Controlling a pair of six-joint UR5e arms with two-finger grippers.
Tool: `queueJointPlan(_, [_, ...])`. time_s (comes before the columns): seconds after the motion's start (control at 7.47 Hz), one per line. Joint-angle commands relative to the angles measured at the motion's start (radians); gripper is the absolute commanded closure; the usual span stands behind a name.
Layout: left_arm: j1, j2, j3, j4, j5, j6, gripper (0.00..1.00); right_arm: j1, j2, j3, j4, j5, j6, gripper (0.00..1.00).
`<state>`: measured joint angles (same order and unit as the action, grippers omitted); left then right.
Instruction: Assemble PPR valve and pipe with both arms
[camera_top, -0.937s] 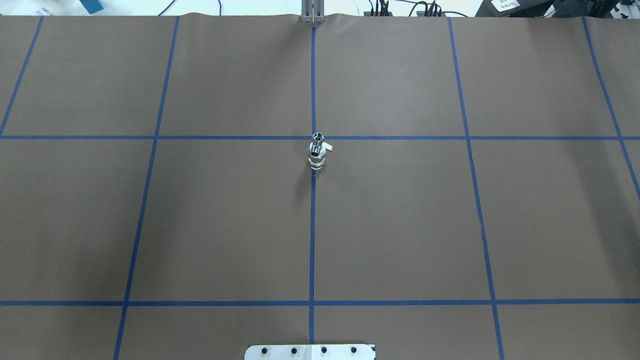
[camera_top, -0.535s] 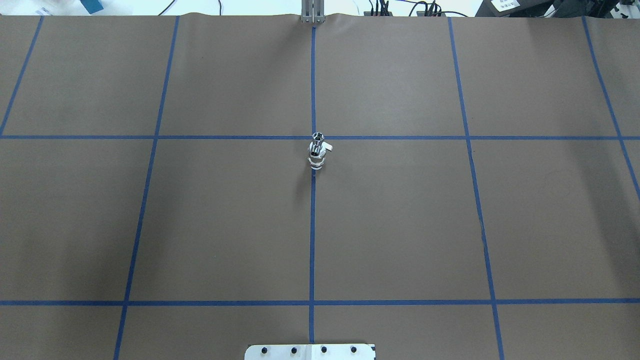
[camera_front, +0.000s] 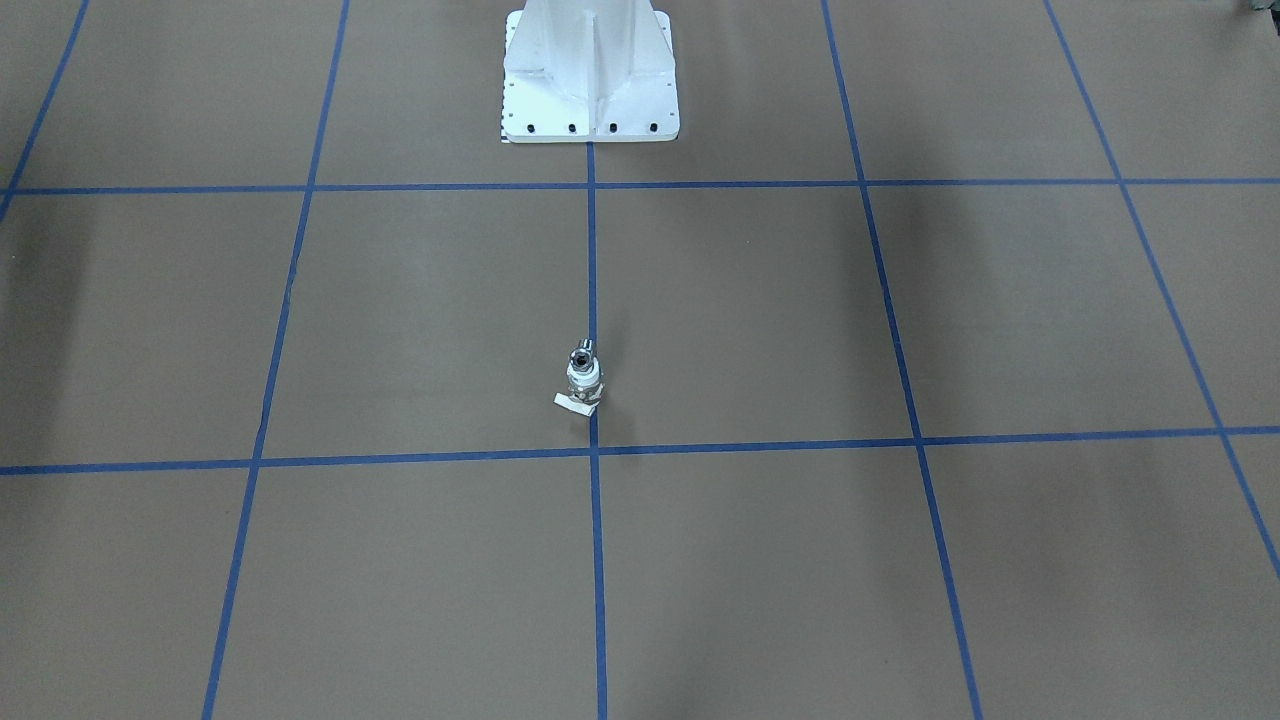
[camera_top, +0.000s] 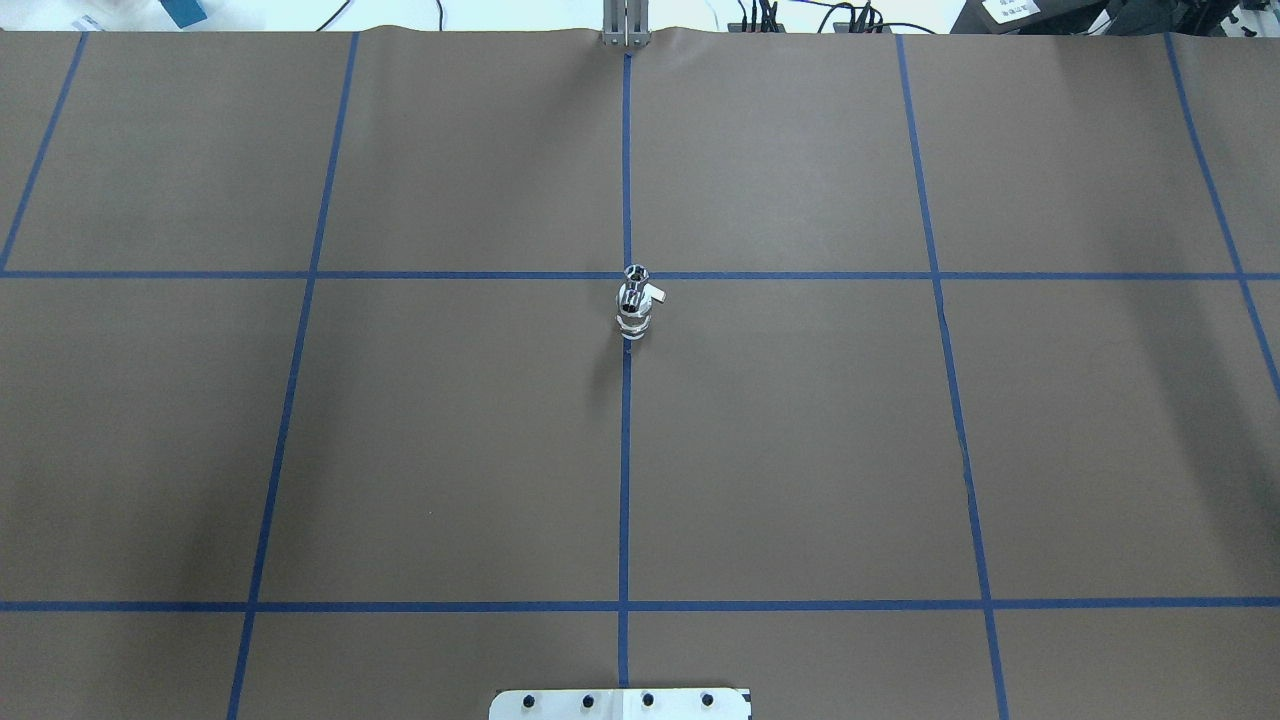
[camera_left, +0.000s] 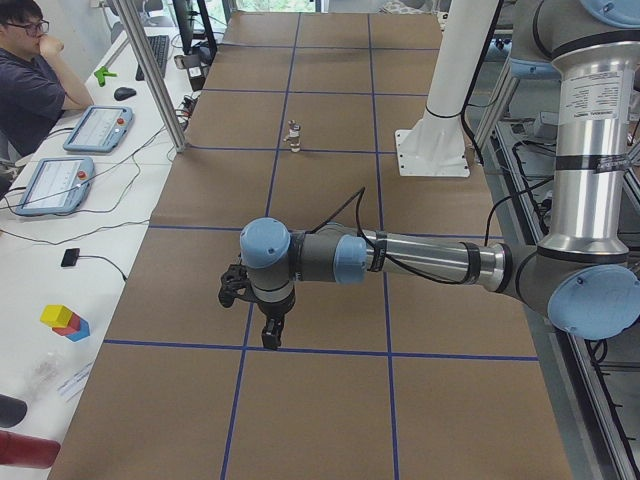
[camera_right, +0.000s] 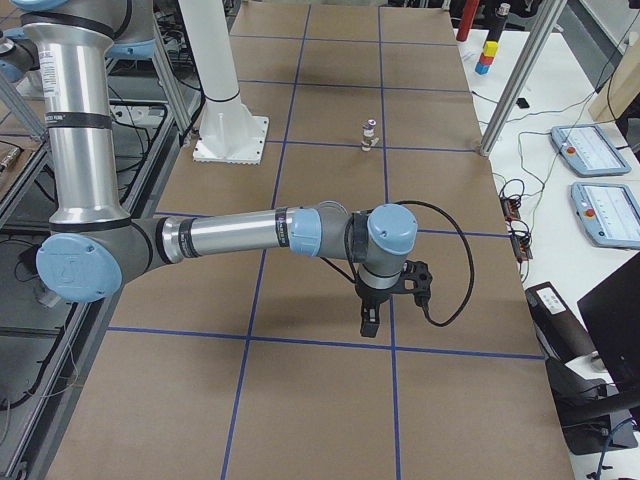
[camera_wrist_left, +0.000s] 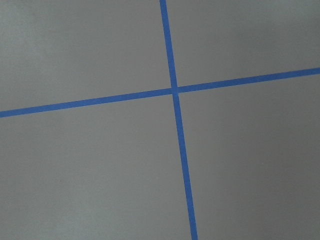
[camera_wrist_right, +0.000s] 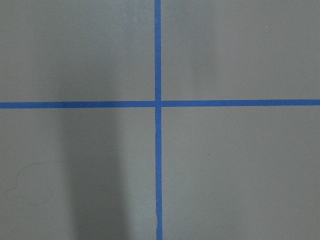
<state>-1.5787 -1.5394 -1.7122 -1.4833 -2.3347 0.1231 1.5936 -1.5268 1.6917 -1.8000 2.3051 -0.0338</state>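
A: Where do we find the PPR valve (camera_top: 632, 322) now?

B: In the overhead view it is near the middle of the frame, just under a crossing of the blue tape lines (camera_top: 626, 150). It stands upright on the brown table cover (camera_top: 450, 430). The pipe (camera_top: 636, 272), the silvery piece with the dark opening, sits on its top end and touches it. The white lever (camera_top: 655, 294) points toward the right of that frame.

A: And in the front-facing view?

B: There we see it a little below the centre, under the white pedestal (camera_front: 590, 70) at the top edge and well apart from it.

A: What do the grippers do?

B: The left gripper (camera_left: 272, 333) shows only in the left side view, left of centre, pointing down over the cover (the valve is small, far up in that frame). We cannot tell whether its fingers are parted or closed. The right gripper (camera_right: 369, 324) hangs a little below the centre of the right side view, and again we cannot tell. Both wrist views show a tape crossing on the cover.
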Motion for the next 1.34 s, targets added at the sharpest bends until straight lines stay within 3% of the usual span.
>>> queueJointPlan(0.0, [0.000, -0.001, 0.023, 0.000, 0.000, 0.003, 0.00, 0.002, -0.015, -0.001, 0.001, 0.004, -0.009, 0.00])
queueJointPlan(1.2, [0.002, -0.005, 0.026, -0.005, 0.001, 0.004, 0.00, 0.002, -0.076, -0.010, 0.005, 0.001, -0.011, 0.00])
